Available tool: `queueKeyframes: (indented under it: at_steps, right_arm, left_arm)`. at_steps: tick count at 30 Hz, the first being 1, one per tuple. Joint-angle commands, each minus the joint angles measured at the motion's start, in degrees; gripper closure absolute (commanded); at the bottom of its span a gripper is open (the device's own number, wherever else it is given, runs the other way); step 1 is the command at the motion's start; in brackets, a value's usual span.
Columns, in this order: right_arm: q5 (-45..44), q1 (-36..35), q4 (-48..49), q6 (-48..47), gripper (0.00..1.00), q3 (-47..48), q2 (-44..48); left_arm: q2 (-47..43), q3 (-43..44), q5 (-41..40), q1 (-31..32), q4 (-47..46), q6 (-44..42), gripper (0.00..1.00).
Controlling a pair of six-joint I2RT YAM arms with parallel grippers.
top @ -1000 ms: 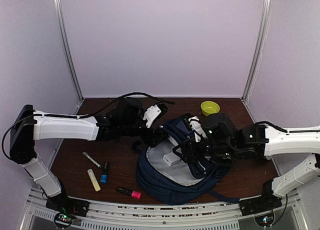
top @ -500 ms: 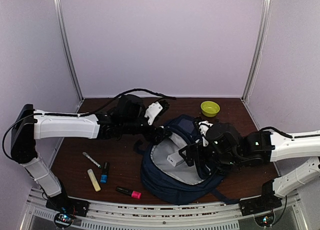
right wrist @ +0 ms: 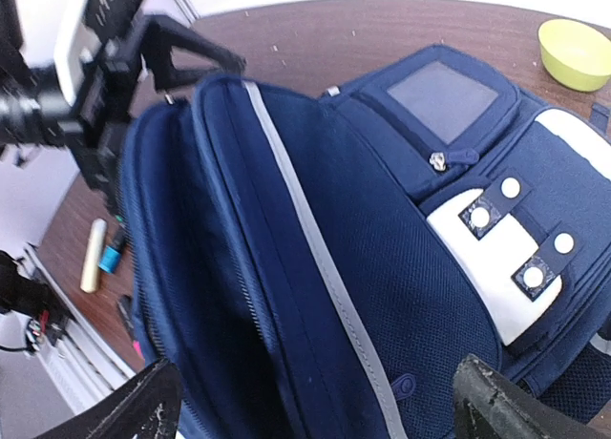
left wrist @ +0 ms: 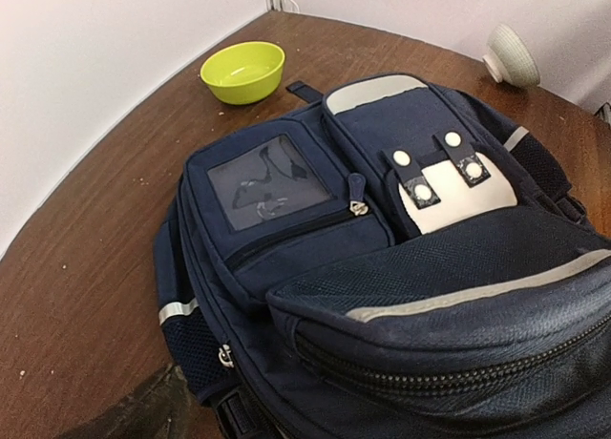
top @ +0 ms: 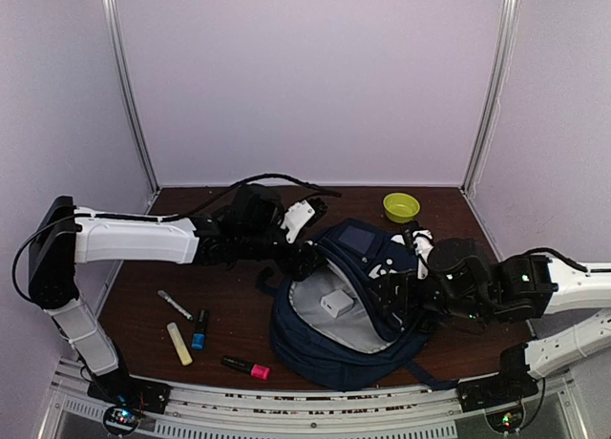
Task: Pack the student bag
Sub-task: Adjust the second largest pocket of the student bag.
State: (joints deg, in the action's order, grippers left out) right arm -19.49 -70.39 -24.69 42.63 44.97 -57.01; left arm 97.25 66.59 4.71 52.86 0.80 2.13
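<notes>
The student bag (top: 334, 348) lies in the middle of the table, its main compartment gaping and its grey lining showing. A small white box (top: 335, 303) rests on the lining. My left gripper (top: 304, 256) is at the bag's far-left rim, jaws wide; in its wrist view one finger (left wrist: 143, 410) shows beside the bag's flap (left wrist: 449, 296), and I see no clear grip. My right gripper (top: 387, 288) hovers over the right side of the bag (right wrist: 401, 267). It is open (right wrist: 317, 370), fingers far apart with only the flap's fabric beneath.
A lime green bowl (top: 401, 207) stands at the back right. Left of the bag lie a white pen (top: 175, 304), a yellow highlighter (top: 179, 344), a blue-capped marker (top: 199, 330) and a pink marker (top: 246, 366). Walls close in at the back and sides.
My right gripper opened fully and drew back to the right from the lining, leaving the white box in the bag. The left gripper shifted slightly right with the rim.
</notes>
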Motion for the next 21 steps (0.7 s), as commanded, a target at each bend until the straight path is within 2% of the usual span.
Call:
queueKeyframes:
  at_steps: [1,5,11,13,15,19,21]
  right_arm:
    - [1.3,-0.4,-0.6,-1.5,0.0,-0.3,-4.6]
    - [4.5,-0.6,2.1,-3.7,0.03,0.9,-8.8]
    - [4.7,-0.6,3.4,-4.7,0.12,2.8,-11.0]
    - [4.7,-0.6,4.1,-5.0,0.19,2.6,-10.6]
    - [3.0,-0.6,3.4,-5.0,0.33,2.9,-10.4]
    - [-1.4,-0.6,-0.3,-5.2,0.75,4.0,-10.6]
    - [-2.3,-0.5,-0.6,-6.7,0.92,4.2,-10.7]
  left_arm:
    - [0.4,3.2,0.2,-0.3,-1.7,1.4,0.05]
    - [0.6,4.2,-0.3,-0.3,-0.7,1.9,0.05]
    - [1.4,5.6,-0.7,-0.3,0.7,3.1,0.05]
    - [1.8,6.1,-1.0,-0.4,1.4,3.1,0.05]
    - [1.8,6.1,-1.1,-0.4,1.4,3.1,0.05]
    - [1.2,6.1,-1.0,-0.4,2.3,3.7,0.05]
    - [0.7,6.8,-0.9,-0.4,4.5,4.3,0.06]
